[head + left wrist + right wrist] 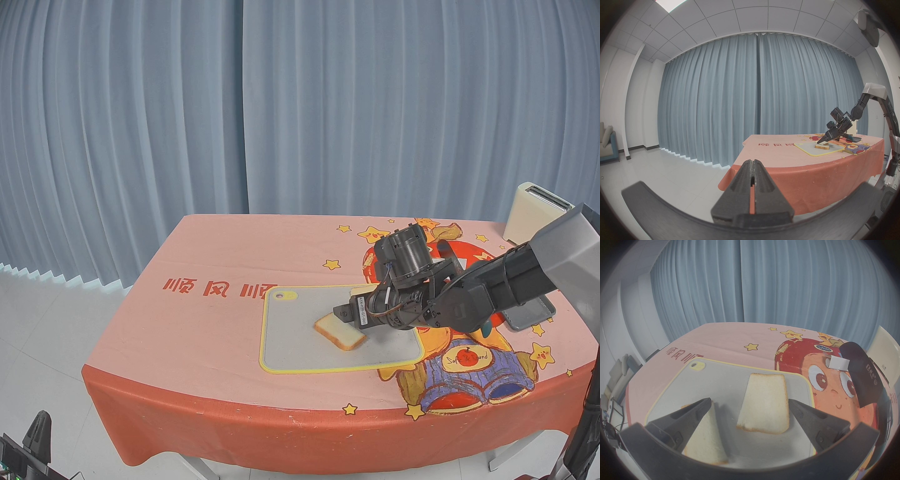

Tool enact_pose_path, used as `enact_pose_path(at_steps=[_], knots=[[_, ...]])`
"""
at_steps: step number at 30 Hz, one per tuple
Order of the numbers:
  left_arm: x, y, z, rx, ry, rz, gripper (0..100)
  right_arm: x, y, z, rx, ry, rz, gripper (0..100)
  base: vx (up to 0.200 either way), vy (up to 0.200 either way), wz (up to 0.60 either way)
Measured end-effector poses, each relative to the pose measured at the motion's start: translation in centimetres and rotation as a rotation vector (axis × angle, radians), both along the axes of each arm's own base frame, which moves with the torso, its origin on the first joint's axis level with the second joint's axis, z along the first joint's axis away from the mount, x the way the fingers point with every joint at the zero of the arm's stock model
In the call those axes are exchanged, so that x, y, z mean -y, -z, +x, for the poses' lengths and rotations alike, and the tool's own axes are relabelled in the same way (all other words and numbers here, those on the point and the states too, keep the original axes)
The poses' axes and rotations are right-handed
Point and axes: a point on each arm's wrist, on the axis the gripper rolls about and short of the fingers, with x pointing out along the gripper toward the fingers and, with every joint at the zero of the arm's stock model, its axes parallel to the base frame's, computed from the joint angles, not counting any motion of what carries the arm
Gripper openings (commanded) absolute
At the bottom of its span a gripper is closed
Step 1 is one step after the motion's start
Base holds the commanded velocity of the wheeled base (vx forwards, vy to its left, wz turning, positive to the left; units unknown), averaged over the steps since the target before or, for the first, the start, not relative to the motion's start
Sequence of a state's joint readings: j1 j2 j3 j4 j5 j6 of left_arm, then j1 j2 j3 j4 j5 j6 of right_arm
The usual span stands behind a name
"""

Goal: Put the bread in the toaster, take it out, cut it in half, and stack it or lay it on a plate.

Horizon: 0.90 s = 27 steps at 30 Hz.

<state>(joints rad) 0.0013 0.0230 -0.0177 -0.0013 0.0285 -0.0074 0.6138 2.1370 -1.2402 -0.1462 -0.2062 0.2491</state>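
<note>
While your right arm stretches in low from 3 o'clock, elbow bent and wrist turned toward 9 o'clock, the right gripper (340, 312) hangs just over the cutting board (294, 350), fingers spread wide, gripping nothing. Bread is already cut in two, and both pieces lie flat on the board. Far bread half (764, 404) sits in the gap between the two fingers (815, 424) in the right wrist view, not clamped. In the head view it pokes out at 12 o'clock of the gripper, by the board's far rim. Near bread half (340, 331) lies at 6 o'clock of the fingertips, just beside them, and one finger partly covers it in the wrist view. You can't tell if they touch. Toaster (536, 209) stands at the table's 2 o'clock corner, well apart from the board. Grey tray (540, 309) lies at 3 o'clock of the board, partly under your forearm. Your left gripper (752, 184) sits low off the table's 8 o'clock side, pointed at the table, fingers pressed together, holding nothing.
</note>
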Motion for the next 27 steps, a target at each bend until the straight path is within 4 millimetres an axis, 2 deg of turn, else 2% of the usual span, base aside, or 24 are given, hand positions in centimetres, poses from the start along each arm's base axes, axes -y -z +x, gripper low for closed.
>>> enact_pose_path(at_steps=[5,10,27], knots=[[0.0,0.0,0.0,0.000,0.000,0.000,0,-0.9,-1.1,0.1,0.026,0.021,0.051,100,0.000,0.000,0.00],[0.0,0.0,0.0,0.000,0.000,0.000,0,0.3,-1.5,0.8,0.056,0.094,0.022,100,0.000,0.000,0.00],[0.0,0.0,0.0,0.000,0.000,0.000,0,2.8,-0.6,1.7,0.068,0.199,-0.099,100,0.000,0.000,0.00]])
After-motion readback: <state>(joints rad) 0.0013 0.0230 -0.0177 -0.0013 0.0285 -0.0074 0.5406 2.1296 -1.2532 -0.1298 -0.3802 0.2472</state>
